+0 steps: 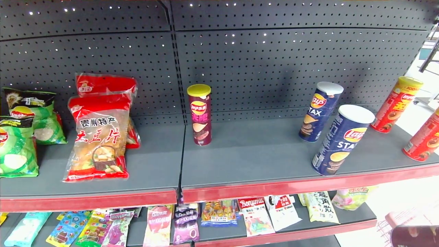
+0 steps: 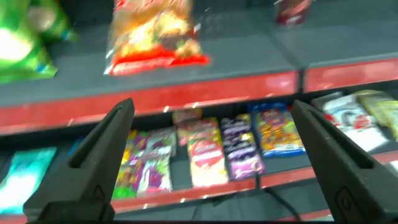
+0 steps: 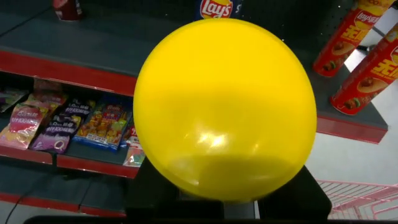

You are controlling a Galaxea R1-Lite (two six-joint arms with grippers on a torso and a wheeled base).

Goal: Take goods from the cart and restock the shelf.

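Gaping wide, the left gripper (image 2: 211, 109) faces snack packets (image 2: 208, 152) on the lower shelf (image 2: 286, 176); the right gripper (image 3: 227, 196) pinches a yellow-lidded can (image 3: 224, 106), red cans (image 1: 396, 104) standing at the head view's right.

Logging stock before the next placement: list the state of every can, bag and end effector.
Left end effector: open, empty.
Right end effector: shut on held can.
Held can: yellow lid on.
Maroon can: upright, lidded.
Front blue can: upright, lidded.
Rear blue can: upright, lidded.
Rear red can: upright, lidded.
Front red can: upright.
Red bags: standing, closed.
Green bags: standing, closed.
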